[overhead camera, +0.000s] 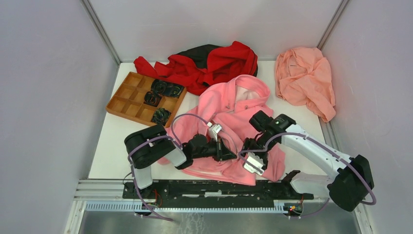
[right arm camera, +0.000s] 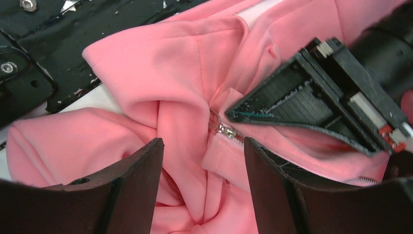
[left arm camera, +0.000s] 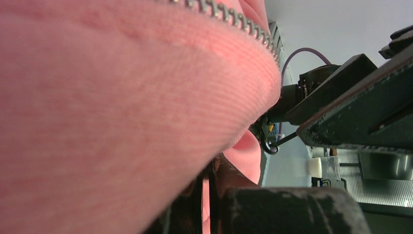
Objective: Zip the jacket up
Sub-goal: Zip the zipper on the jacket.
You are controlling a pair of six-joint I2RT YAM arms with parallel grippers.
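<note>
Jaws of the right gripper [right arm camera: 202,144] stand apart, gripping nothing. They hover over a bunched fold of the jacket [right arm camera: 160,73], one finger on each side of the small metal zipper pull [right arm camera: 221,127]. I can't tell whether the pads touch the fleece.

Just beside the pull, the left gripper [right arm camera: 234,116] comes in from the other side. It is closed, pinching the jacket's front edge close to the zipper. Its own wrist view is almost filled by pink fleece. A run of zipper teeth [left arm camera: 234,19] crosses the top of the fold, and cloth is wedged down between the dark fingers [left arm camera: 195,204].

Seen from above, both tool tips meet low on the jacket front, near its hem and close to the arm bases. The left gripper [overhead camera: 229,155] reaches in from the left and the right gripper [overhead camera: 247,146] angles down from the right.

The jacket [overhead camera: 234,107] lies mid-table, rumpled, with its hood [overhead camera: 248,90] toward the far wall and the paler lining showing.

Behind it is a red-and-black garment [overhead camera: 209,63], touching the hood area. A salmon cloth [overhead camera: 304,78] lies at far right, apart. A wooden tray [overhead camera: 129,100] sits on the left of the table [overhead camera: 112,151], with black items [overhead camera: 165,88] in several compartments.
</note>
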